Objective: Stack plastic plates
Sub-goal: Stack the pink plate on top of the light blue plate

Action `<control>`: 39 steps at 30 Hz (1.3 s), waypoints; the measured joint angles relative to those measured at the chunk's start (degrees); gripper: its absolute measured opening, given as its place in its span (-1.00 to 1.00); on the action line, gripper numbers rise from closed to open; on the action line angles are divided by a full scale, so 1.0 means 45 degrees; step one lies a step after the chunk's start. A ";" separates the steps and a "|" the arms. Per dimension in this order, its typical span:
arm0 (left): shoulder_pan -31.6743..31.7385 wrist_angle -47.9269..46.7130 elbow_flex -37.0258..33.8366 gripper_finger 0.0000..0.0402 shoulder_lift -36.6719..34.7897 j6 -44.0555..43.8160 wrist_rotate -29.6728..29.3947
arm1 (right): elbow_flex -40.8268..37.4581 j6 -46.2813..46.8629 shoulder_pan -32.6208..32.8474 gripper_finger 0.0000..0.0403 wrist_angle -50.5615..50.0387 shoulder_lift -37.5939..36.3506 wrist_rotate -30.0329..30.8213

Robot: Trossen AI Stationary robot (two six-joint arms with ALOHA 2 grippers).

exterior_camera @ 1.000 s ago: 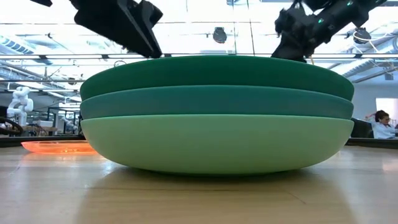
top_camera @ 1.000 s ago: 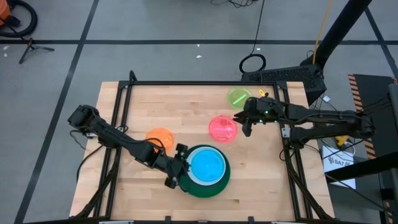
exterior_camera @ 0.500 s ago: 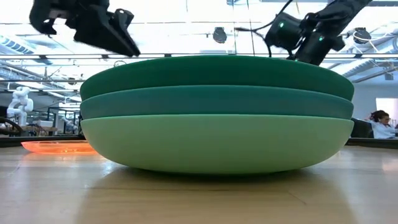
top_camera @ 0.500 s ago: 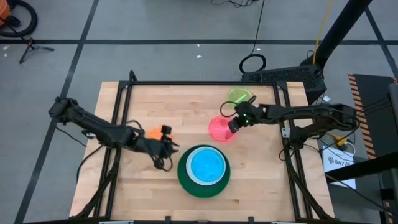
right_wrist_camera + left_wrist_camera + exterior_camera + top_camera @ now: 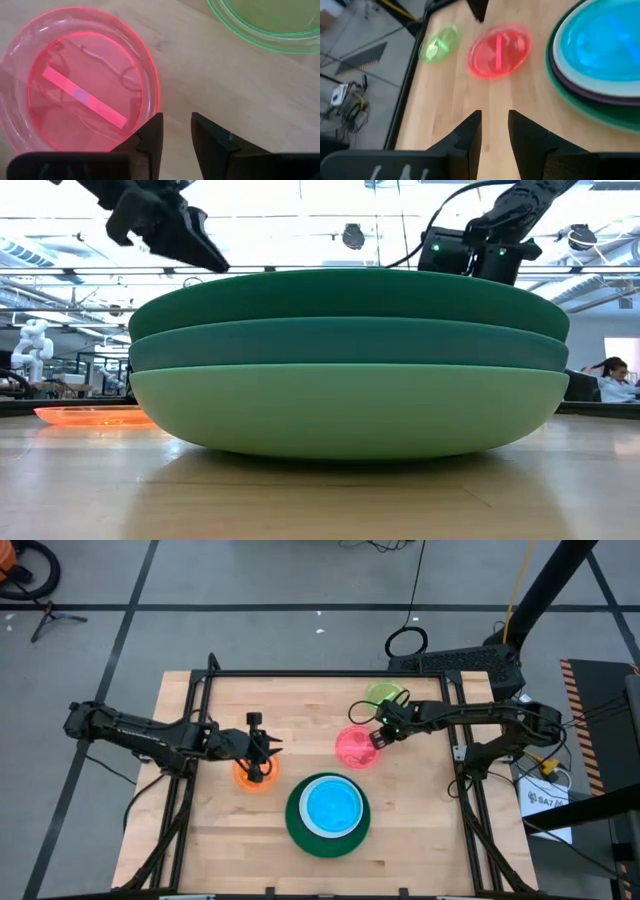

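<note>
Three small translucent plastic plates, one orange point(image 5: 256, 773), one pink point(image 5: 357, 747), one lime point(image 5: 383, 696), lie loose while my left gripper point(image 5: 256, 772) and right gripper point(image 5: 380, 733) hover slightly parted, empty.

A robotics lab in an open industrial hall: a wooden worktable point(image 5: 320, 700) in a black metal frame stands on grey concrete floor point(image 5: 250, 580) marked with dark tape lines, while a white humanoid robot point(image 5: 30, 345) stands at nine o'clock under exposed ceiling trusses.
</note>
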 joint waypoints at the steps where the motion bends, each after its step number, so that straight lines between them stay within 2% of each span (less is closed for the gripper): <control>1: 0.0112 -0.0176 0.0000 -0.48 0.0019 -0.0079 0.0004 | -0.0002 -0.0002 0.0000 -0.51 0.0100 -0.0003 -0.0021; 11: 0.0375 -0.1013 0.0006 -0.48 -0.0187 0.0001 0.0009 | -0.0002 -0.0454 0.0005 -0.21 0.1369 0.1231 -0.0034; 17: 0.0375 -0.1345 0.0010 -0.48 -0.0187 -0.0196 0.0009 | -0.0005 -0.0698 0.0008 -0.18 0.2343 0.2241 -0.0061; 26: 0.0375 -0.1326 0.0005 -0.48 -0.0187 -0.0221 0.0009 | 0.0007 -0.0756 0.0005 -0.32 0.3179 0.2606 -0.0250; 39: 0.0375 -0.1326 0.0005 -0.48 -0.0187 -0.0195 0.0009 | -0.0007 -0.0147 0.0013 -0.79 0.3532 0.2590 -0.0510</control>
